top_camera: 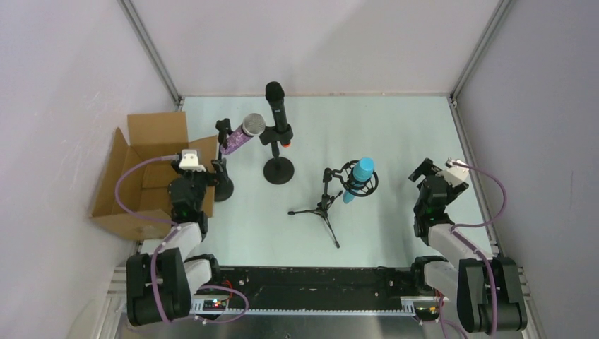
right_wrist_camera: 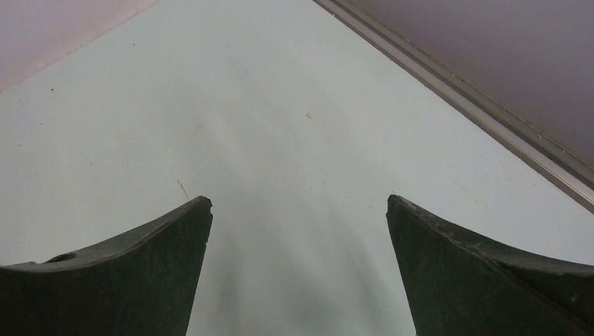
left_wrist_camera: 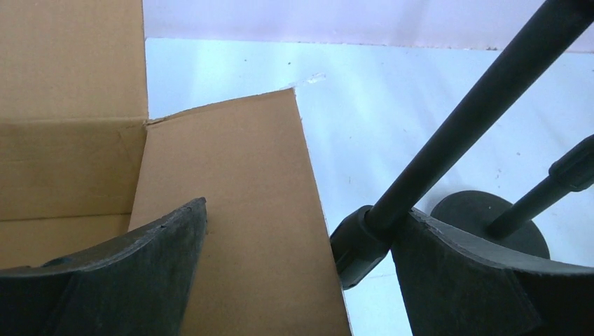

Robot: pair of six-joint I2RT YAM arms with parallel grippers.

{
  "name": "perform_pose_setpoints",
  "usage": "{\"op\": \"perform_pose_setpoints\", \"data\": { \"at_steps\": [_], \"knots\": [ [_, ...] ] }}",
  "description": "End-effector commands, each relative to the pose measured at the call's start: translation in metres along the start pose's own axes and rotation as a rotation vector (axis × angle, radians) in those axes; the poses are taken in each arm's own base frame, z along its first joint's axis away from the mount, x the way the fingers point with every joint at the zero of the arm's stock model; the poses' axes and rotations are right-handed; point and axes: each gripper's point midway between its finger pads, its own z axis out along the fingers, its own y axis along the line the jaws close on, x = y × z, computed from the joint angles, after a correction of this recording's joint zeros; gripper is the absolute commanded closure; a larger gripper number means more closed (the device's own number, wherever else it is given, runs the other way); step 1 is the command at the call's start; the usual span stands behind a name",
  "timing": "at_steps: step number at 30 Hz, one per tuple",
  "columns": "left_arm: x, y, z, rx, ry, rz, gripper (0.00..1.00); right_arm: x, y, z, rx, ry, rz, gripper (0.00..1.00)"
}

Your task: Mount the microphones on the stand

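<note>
- Top view: fixed high above and behind the near edge, looking steeply down, far enough to take in the whole tabletop (top_camera: 395,127) between its walls.
- Left wrist view: low and close, looking forward between the left arm's fingers (left_wrist_camera: 105,280), over a cardboard box (left_wrist_camera: 231,210) flap toward the far wall; slanted stand pole (left_wrist_camera: 462,133) and round base (left_wrist_camera: 490,210) at right.
- Right wrist view: close, tilted down between the right arm's fingers (right_wrist_camera: 105,287), facing a rail (right_wrist_camera: 476,105) at the wall's foot.
- Shared with the top view: box flap and stand on the left; right-hand tabletop strip and rail.
</note>
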Motion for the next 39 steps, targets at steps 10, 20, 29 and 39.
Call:
{"op": "perform_pose_setpoints", "data": {
  "at_steps": [10,20,29,39],
  "knots": [
    [0.007,0.005,-0.005,-0.032,-0.112,0.035,0.02,0.0,0.042,0.009,-0.215,-0.092,-0.083,0.0],
    [0.012,0.007,0.005,-0.062,-0.081,0.034,0.02,0.015,0.055,0.018,-0.319,-0.053,-0.105,0.01],
    [0.012,0.007,0.005,-0.063,-0.082,0.034,0.02,0.018,0.057,0.019,-0.309,-0.037,-0.133,0.01],
    [0.012,0.007,0.006,-0.066,-0.081,0.037,0.02,0.018,0.058,0.019,-0.311,-0.039,-0.135,0.0]
  ]
}}
